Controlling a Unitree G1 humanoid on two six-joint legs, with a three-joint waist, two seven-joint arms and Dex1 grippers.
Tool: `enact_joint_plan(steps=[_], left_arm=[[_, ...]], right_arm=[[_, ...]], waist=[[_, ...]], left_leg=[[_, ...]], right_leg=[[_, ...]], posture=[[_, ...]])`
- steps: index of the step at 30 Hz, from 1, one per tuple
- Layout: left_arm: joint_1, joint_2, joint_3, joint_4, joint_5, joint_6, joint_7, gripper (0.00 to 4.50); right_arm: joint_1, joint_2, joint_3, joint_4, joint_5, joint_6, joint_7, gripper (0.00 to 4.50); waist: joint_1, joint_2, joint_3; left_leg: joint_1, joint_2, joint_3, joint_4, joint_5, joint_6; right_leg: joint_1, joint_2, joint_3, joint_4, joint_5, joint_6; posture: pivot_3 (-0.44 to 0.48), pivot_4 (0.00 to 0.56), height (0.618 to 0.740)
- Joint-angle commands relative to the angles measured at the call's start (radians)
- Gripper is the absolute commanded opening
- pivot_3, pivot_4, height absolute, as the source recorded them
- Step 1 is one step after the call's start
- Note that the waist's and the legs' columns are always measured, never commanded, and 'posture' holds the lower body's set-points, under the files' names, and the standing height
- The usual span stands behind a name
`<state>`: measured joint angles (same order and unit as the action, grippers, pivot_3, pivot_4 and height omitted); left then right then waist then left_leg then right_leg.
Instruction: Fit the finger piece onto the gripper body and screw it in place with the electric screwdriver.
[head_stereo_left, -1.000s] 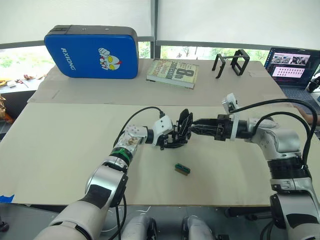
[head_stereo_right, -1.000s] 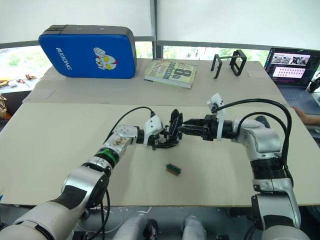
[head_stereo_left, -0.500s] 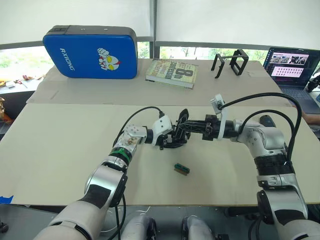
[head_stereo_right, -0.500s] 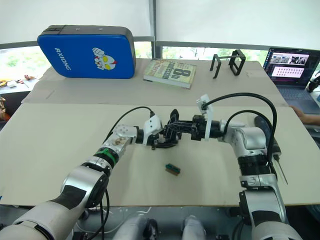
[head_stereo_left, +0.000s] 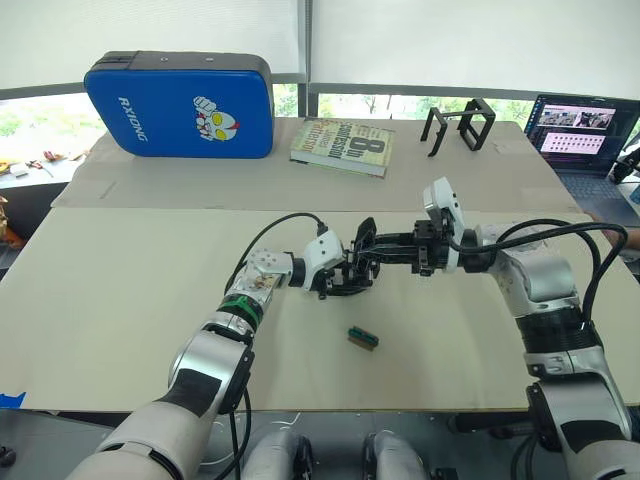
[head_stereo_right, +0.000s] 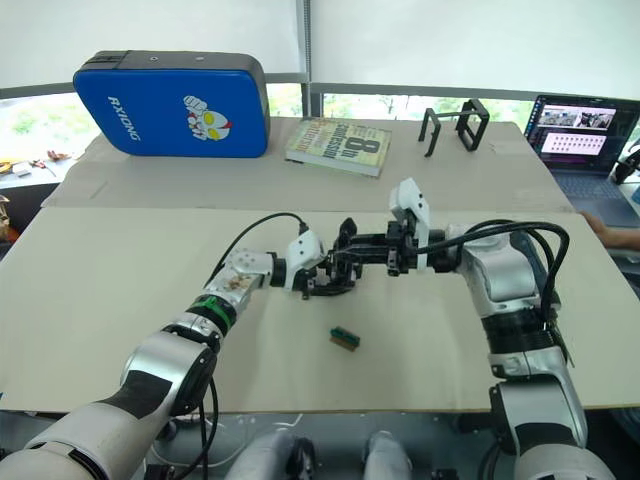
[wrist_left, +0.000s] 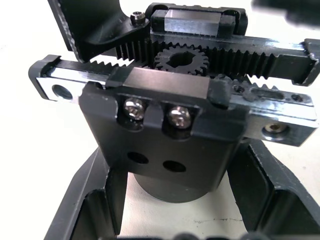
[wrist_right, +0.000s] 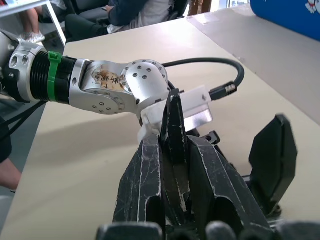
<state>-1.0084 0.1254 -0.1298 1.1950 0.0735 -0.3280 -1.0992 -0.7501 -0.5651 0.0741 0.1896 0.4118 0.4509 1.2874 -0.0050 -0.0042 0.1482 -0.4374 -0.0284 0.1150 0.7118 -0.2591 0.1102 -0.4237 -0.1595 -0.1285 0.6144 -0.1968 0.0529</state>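
Left gripper (head_stereo_left: 345, 277) clamps one gripper body (wrist_left: 170, 145); right gripper (head_stereo_left: 368, 254) pinches one finger piece (wrist_right: 175, 130).

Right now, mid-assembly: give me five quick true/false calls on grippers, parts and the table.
1. The left gripper holds the gripper body. True.
2. The right gripper is open and clear of any part. False: it is shut on the finger piece, brought up against the gripper body.
3. The small green-and-brown block lies on the table, nearer the robot than the grippers. True.
4. The blue case lies flat in front of the robot's left arm. False: it stands at the far edge.
5. The book sits between the blue case and the black wire-frame stand. True.
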Motion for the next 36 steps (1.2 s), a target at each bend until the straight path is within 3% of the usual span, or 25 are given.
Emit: enact_joint_plan(steps=[1,20,36], left_arm=[[-0.02,0.0,0.0,-0.007,0.004,-0.019,0.009,2.31],[-0.022,0.001,0.002,-0.009,0.001,-0.017,0.014,2.31],[-0.025,0.003,0.001,-0.007,0.002,-0.02,0.014,2.31]], right_arm=[[-0.036,-0.01,0.003,0.012,-0.012,-0.05,0.029,0.28],[-0.015,-0.024,0.072,0.101,-0.117,-0.145,0.053,0.28],[-0.023,-0.015,0.129,0.091,-0.144,-0.056,0.028,0.28]], waist=[[0.0,0.0,0.0],[0.0,0.0,0.0],[-0.001,0.0,0.0]], left_leg=[[0.0,0.0,0.0,0.0,0.0,0.0],[0.0,0.0,0.0,0.001,0.0,0.0],[0.0,0.0,0.0,0.001,0.0,0.0]], right_leg=[[0.0,0.0,0.0,0.0,0.0,0.0],[0.0,0.0,0.0,0.0,0.0,0.0],[0.001,0.0,0.0,0.0,0.0,0.0]], posture=[[0.0,0.15,0.74],[0.0,0.15,0.74],[0.0,0.15,0.74]])
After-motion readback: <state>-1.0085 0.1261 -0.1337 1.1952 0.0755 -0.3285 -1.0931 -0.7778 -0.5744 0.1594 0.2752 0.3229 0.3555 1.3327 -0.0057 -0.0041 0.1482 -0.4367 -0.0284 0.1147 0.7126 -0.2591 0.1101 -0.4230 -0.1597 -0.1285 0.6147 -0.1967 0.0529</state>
